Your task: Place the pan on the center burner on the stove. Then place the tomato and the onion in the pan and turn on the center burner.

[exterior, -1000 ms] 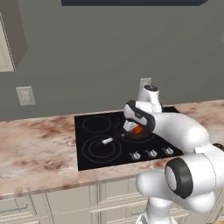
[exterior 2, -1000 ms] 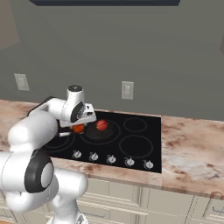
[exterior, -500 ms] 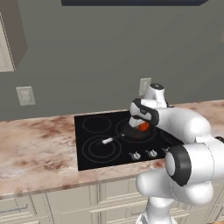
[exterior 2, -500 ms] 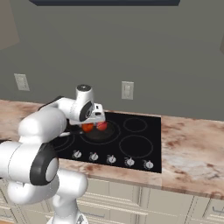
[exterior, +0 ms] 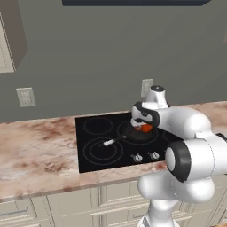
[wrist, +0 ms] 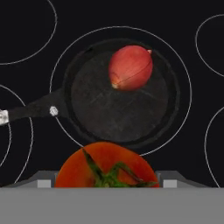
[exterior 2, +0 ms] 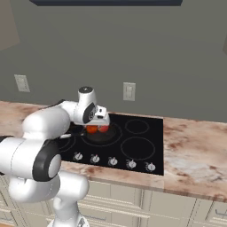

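Now the gripper (exterior 2: 98,127) is hanging over the pan (wrist: 118,97), having travelled from the left side of the stove (exterior 2: 146,150) towards its middle over the last second; in the right base view a second ago it was still short of the onion (wrist: 130,67), and it is now right beside it. The tomato (wrist: 106,165) has come along with it. The pan, the onion and the knobs (exterior 2: 113,161) are lying where they lay before.

The jaws are standing wide and are clamping the tomato between them. In the hand view the tomato is sitting at the bottom, green stalk up, just over the near rim of the pan. In the left base view it is showing as an orange spot (exterior: 146,128) under the hand (exterior: 142,119), above the pan (exterior: 137,134).

The pan is resting on the large centre ring of the stove, its handle (wrist: 33,110) pointing left in the hand view, pale tip (exterior: 107,142) reaching the front left burner. The onion is lying inside the pan, towards the far side, apart from the tomato.
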Robot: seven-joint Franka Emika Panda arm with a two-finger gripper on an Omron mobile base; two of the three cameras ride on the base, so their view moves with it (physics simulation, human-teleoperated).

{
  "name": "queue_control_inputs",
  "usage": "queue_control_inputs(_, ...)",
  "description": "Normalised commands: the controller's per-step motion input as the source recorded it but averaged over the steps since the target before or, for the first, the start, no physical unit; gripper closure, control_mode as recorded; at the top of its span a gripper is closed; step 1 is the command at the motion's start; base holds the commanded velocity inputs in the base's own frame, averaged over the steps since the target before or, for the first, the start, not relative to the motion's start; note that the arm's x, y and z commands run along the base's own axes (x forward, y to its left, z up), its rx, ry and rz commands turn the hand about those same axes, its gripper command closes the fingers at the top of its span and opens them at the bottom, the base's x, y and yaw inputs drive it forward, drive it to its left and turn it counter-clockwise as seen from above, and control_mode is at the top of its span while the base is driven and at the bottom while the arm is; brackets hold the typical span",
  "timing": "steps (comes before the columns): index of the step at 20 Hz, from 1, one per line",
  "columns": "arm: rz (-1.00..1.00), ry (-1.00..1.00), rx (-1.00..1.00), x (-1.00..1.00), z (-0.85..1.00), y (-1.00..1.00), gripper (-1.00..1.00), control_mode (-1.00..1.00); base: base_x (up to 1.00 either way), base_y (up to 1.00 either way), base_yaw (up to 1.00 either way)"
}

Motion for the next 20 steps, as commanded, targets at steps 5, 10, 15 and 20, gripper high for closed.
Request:
queue_control_inputs(5, -0.17, -0.01, 0.0, 0.13, -0.14, -0.06, 1.0, -1.0, 0.0, 0.0, 0.0)
queue_control_inputs(10, -0.11, 0.0, 0.0, 0.03, -0.2, -0.01, 1.0, -1.0, 0.0, 0.0, 0.0)
queue_control_inputs(15, -0.09, 0.0, 0.0, 0.04, -0.22, 0.0, 1.0, -1.0, 0.0, 0.0, 0.0)
queue_control_inputs(20, -0.08, 0.0, 0.0, 0.12, -0.17, -0.02, 1.0, -1.0, 0.0, 0.0, 0.0)
